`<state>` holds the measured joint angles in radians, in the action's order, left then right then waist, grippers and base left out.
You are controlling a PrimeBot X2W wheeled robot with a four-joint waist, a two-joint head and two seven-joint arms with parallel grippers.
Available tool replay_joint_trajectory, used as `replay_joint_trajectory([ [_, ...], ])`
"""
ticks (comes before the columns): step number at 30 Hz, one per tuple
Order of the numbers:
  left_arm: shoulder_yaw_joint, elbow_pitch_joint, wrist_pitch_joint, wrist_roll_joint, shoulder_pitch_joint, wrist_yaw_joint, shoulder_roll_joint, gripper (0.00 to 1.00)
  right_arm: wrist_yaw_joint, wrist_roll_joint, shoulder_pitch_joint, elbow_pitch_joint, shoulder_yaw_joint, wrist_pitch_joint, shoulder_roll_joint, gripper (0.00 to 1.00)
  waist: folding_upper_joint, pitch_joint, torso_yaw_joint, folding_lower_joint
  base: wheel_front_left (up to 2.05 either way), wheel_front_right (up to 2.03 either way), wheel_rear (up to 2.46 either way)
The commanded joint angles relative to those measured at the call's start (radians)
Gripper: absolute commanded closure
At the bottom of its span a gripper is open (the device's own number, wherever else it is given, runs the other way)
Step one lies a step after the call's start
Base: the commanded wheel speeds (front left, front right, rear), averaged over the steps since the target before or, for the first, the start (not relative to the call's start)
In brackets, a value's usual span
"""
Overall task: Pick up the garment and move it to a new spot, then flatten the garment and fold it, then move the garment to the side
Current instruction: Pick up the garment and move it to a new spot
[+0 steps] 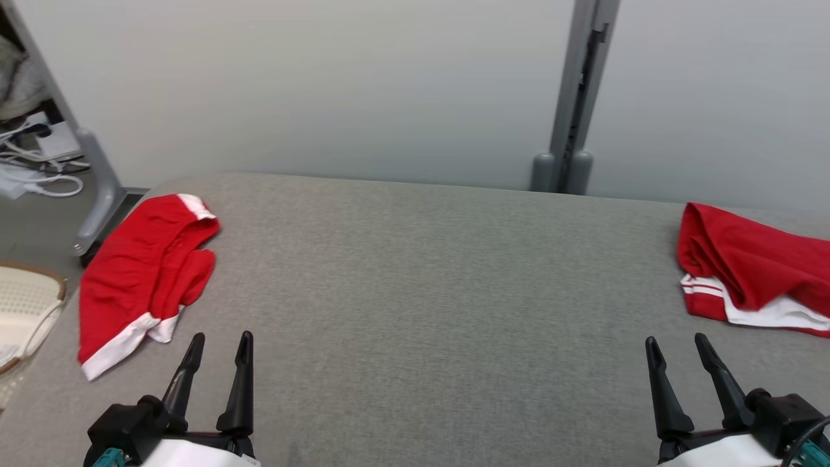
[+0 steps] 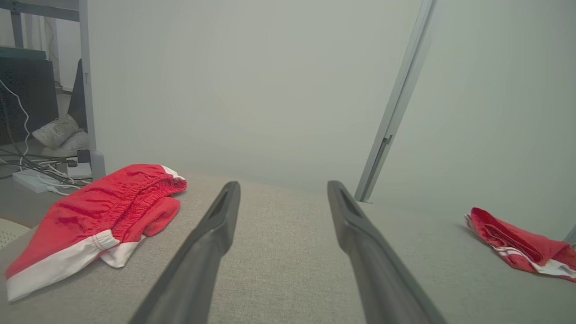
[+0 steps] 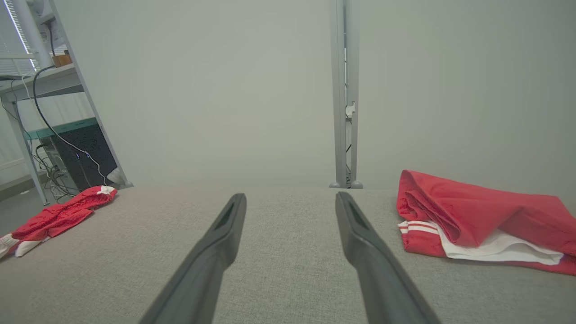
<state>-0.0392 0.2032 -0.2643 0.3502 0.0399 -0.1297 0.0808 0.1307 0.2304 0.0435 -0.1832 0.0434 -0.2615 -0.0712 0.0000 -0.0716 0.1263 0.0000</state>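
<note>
Two red garments lie on the grey cloth-covered table (image 1: 428, 272). The left red garment (image 1: 146, 272) (image 2: 94, 216) (image 3: 56, 216), with white hems and an elastic waistband, lies loosely folded by the left edge. At the right edge is a crumpled red garment (image 1: 752, 266) (image 2: 522, 245) (image 3: 481, 216) with white stripes and a white part under it. My left gripper (image 1: 222, 337) (image 2: 283, 184) stands open just right of the left garment's near end, apart from it. My right gripper (image 1: 675, 339) (image 3: 290, 195) is open too, near and left of the right garment, holding nothing.
A pale screen wall with a grey post (image 1: 574, 97) stands behind the table's far edge. Left of the table on the floor are a cream woven basket (image 1: 26, 305), a grey frame leg (image 1: 97, 188), cables and pale shoes (image 2: 58, 135).
</note>
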Motion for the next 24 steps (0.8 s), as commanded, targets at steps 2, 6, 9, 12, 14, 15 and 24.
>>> replay_joint_trajectory([
  [2, 0.01, 0.002, -0.002, -0.008, -0.016, -0.002, 0.01, 0.0, 0.001, 0.008, -0.014, -0.008, 0.007, -0.003, -0.001, 0.0, 0.0, 0.002, 0.049, 0.0, 0.0, 0.0, 0.0],
  [6, 0.02, 0.009, -0.002, -0.013, -0.024, -0.002, 0.016, 0.0, 0.001, 0.013, -0.016, -0.013, 0.018, -0.003, 0.003, 0.0, 0.0, 0.004, 0.108, 0.0, 0.0, 0.0, 0.0],
  [9, 0.029, 0.015, -0.001, -0.017, -0.025, -0.002, 0.017, 0.0, 0.001, 0.018, -0.019, -0.017, 0.029, -0.003, 0.006, 0.0, 0.0, 0.004, 0.149, 0.0, 0.0, 0.0, 0.0],
  [12, 0.033, 0.021, -0.002, -0.021, -0.027, -0.002, 0.017, 0.0, 0.001, 0.021, -0.023, -0.021, 0.043, -0.003, 0.008, 0.0, 0.0, 0.003, 0.187, 0.0, 0.0, 0.0, 0.0],
  [14, 0.035, 0.025, -0.002, -0.024, -0.03, -0.002, 0.018, 0.0, 0.001, 0.023, -0.025, -0.024, 0.049, -0.003, 0.009, 0.0, 0.0, 0.003, 0.212, 0.0, 0.0, 0.0, 0.0],
  [15, 0.036, 0.027, -0.002, -0.025, -0.031, -0.002, 0.018, 0.0, 0.001, 0.024, -0.025, -0.024, 0.051, -0.003, 0.01, 0.0, 0.0, 0.003, 0.223, 0.0, 0.0, 0.0, 0.0],
  [24, 0.043, 0.025, -0.002, -0.024, -0.036, -0.002, 0.02, 0.0, 0.001, 0.037, -0.034, -0.04, 0.078, -0.003, 0.015, 0.0, 0.0, 0.005, 0.297, 0.0, 0.0, 0.0, 0.0],
])
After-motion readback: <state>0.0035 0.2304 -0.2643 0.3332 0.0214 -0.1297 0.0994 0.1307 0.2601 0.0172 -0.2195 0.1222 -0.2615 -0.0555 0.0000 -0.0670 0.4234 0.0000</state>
